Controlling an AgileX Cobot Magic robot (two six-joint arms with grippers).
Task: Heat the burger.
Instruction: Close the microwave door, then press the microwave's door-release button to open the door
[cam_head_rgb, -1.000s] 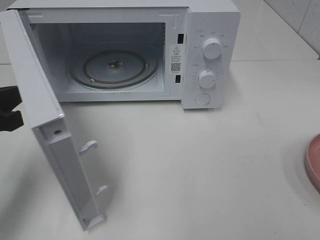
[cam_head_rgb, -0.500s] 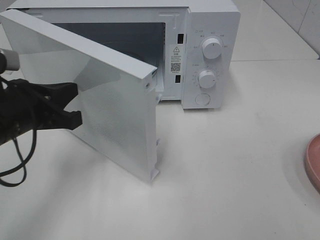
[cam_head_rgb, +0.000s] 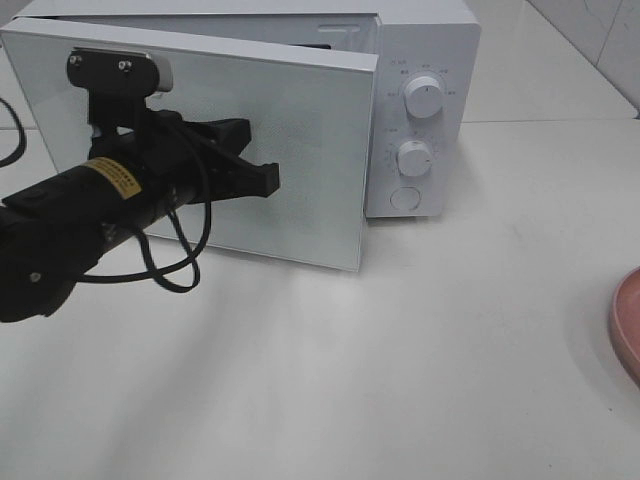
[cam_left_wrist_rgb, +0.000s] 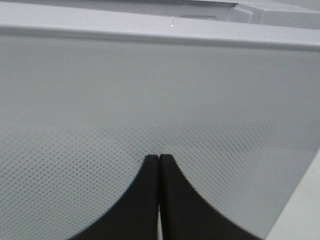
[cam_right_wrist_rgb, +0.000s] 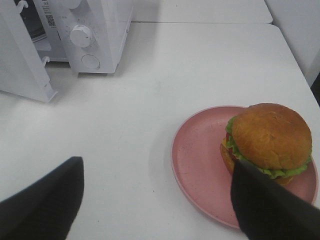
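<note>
The left pincer (cam_head_rgb: 268, 178) is pinched fully together with nothing between its black fingers (cam_left_wrist_rgb: 150, 200), and the tips sit right against the dotted outer face of the microwave door (cam_head_rgb: 300, 150). Whether they actually press on the panel cannot be told. The black arm behind it stretches out from the left of the high view, a loose cable hanging under it.

The door stands nearly shut, its free edge a little way out from the white microwave (cam_head_rgb: 420, 60), leaving a narrow gap along the top. Beside that edge lies the control panel, with an upper knob (cam_head_rgb: 424, 97), a lower knob (cam_head_rgb: 414, 157) and a round button (cam_head_rgb: 404, 198) below them.

The right pincer (cam_right_wrist_rgb: 155, 200) is spread wide and holds nothing, hanging above the white worktop (cam_head_rgb: 400, 360). Just beyond its fingers (cam_right_wrist_rgb: 270, 205) sits the burger (cam_right_wrist_rgb: 267, 140) on a round pink plate (cam_right_wrist_rgb: 200, 155), towards the plate's far side. Plate and burger stand well apart from the microwave, off to the right; the high view catches only the plate's rim at its right border.
</note>
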